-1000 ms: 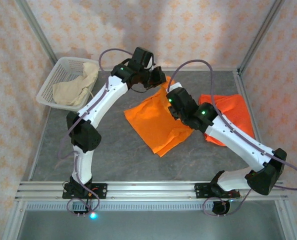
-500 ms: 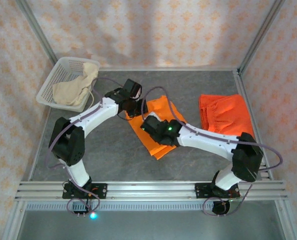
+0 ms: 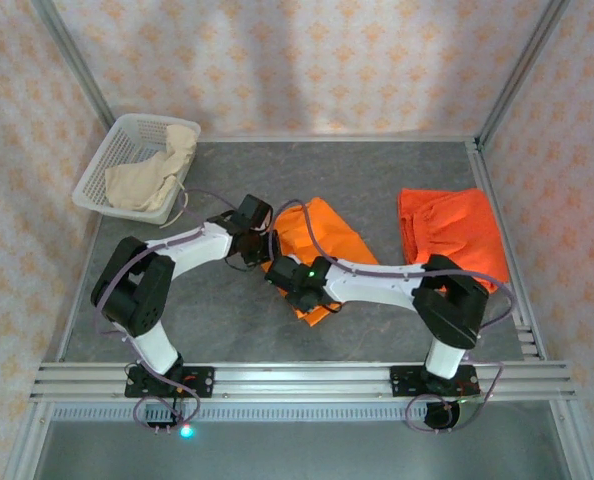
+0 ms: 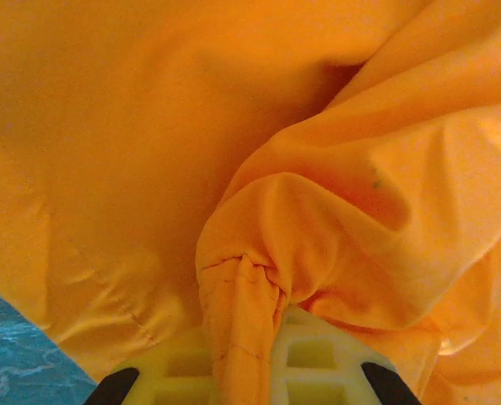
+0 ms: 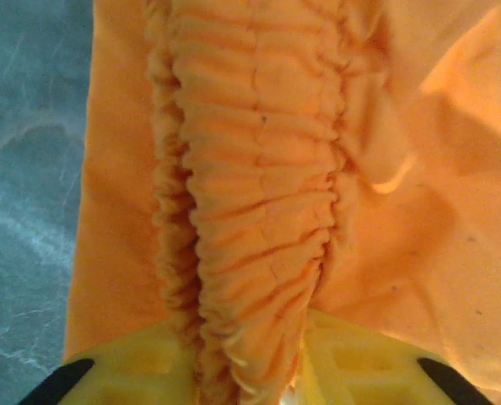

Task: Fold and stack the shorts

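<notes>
Already doubled over. Far left: cream shorts [image 3: 152, 180] slumped in the white mesh basket [image 3: 102, 175], not yet handled. Left of centre: left gripper [image 3: 254, 240], low over the table [image 3: 227, 330], fingers [image 4: 318, 363] clenched on a bunched edge of the middle orange shorts [image 3: 322, 235]. Just near of it: right gripper [image 3: 295, 290], gathered waistband [image 5: 250, 169] lying between its fingers [image 5: 360, 363]; cannot tell whether clamped or loosening.

Compared with a second ago: both arms swung down from the far side toward the near left, dragging one half of the cloth across the other. Wide flat sheet gone, narrow slanted strip in its place. Reads as one fold laid, release perhaps starting, perhaps not yet.

Far right: second orange shorts [image 3: 447, 225], folded, lying well apart, unmoved. Judged remaining: perhaps another fold, then stacking on that right-hand pair, then the cream pair from the basket.
</notes>
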{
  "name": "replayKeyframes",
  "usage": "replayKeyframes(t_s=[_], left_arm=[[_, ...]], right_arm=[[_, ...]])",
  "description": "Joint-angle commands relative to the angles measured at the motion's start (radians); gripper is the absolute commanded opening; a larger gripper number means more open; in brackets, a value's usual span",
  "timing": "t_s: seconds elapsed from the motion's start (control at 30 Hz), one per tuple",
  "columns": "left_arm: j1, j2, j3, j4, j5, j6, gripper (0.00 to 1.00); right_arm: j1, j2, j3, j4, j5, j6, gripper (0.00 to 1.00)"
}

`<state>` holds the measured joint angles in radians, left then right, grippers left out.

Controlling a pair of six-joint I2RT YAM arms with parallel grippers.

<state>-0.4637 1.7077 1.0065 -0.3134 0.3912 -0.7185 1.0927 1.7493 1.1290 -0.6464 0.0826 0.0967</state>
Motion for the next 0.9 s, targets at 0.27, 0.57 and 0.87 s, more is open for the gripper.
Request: replayKeyframes(t_s=[0.27,0.57,0.87], left_arm=[[0.024,-0.096,-0.097,0.095,-0.078,-0.034,0.32],[0.050,-0.285,-0.030,0.019,-0.040,-0.029,0.74],[-0.004,-0.336,-0.024,0.112,0.081,-0.150,0.95]], right_arm=[[0.007,0.066,-0.014,-0.053,-0.259,0.043,0.48],[-0.023,-0.227,-0.053,0.020,-0.264,0.097,0.82],[-0.182,-0.548,-0.234,0.236,-0.353,0.242,1.00]])
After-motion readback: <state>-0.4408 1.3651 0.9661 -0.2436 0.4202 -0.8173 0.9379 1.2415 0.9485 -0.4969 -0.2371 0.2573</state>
